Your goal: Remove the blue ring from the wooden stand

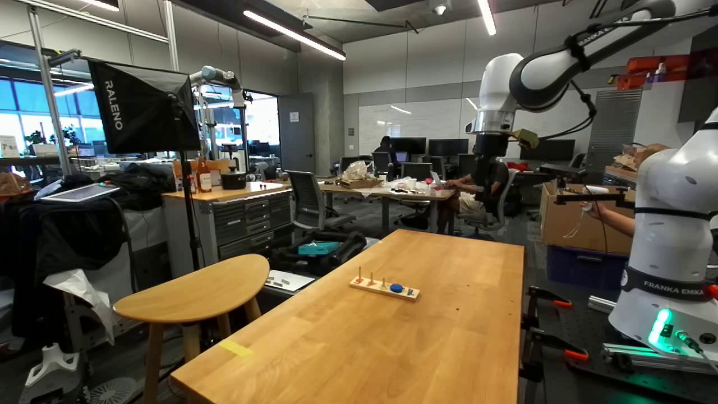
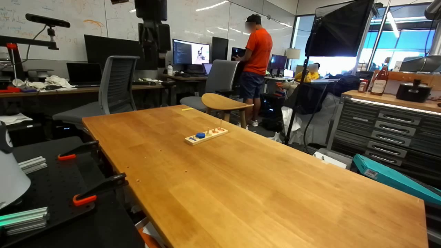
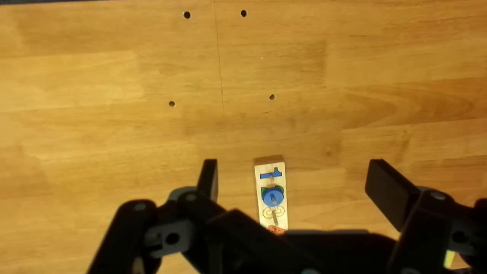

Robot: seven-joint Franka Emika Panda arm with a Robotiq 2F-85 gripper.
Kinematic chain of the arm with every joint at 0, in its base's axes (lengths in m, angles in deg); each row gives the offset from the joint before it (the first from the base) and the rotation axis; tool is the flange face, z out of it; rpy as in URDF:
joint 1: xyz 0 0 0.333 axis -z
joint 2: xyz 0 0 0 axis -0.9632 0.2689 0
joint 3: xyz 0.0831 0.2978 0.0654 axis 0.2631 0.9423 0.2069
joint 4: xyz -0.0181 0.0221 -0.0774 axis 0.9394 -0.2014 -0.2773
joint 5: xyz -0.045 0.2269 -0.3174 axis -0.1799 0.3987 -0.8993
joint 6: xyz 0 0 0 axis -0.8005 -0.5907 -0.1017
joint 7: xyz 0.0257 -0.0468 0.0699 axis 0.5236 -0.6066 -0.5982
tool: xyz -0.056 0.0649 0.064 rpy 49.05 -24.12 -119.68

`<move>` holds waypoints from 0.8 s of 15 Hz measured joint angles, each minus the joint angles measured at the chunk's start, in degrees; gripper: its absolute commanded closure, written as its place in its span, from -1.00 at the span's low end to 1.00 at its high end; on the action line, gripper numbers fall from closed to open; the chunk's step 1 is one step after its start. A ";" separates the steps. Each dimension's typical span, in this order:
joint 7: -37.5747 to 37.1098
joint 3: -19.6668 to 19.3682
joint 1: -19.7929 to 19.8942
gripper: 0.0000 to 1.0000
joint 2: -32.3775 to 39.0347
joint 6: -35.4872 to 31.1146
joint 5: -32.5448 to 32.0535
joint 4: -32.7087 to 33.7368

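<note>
Worktop, pale-brown wood, long and rectangular [image 1: 420,348]: one. Upon it, one low, elongated, pale-wood stand [image 3: 280,182]. The stand's tall-peg end lies near a long edge; its short-peg end is well apart from the opposite long edge. Broad worktop surface extends along both flanks of the stand and beyond its short-peg end, where four dark round holes [image 3: 271,97] show in the wrist view.

Blue ring, thick and round [image 3: 271,195]: one, on the stand, lying flat around the second peg from the short-peg end, the peg tip standing through its centre; a green numeral is partly covered beneath.

Pegs, slim, wooden, upright [image 3: 275,218]: five, graded in height along the stand.

Long axis of stand: crosswise to the worktop's length. The short-peg end, painted with a blue "1" [image 3: 276,172], points toward the side of the white robot arm [image 1: 667,182].

Hand, black, two-fingered [image 3: 298,186]: one, released, fingers spread wide; high above and well apart from the stand, which shows between them in the wrist view.

Clamps, black with orange grips [image 2: 105,185]: two, past the worktop edge beyond the stand's short-peg end.

Yellow tape strip [image 1: 236,348]: one, off the stand's flank, near the tall-peg side's edge.
</note>
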 measured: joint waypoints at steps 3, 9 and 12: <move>0.91 0.69 -0.54 -1.00 10.47 -5.91 -0.07 3.69; 2.23 0.68 -0.53 -1.00 31.65 -11.78 -0.77 15.13; 2.20 1.12 -0.56 -1.00 42.36 -13.95 -2.17 22.66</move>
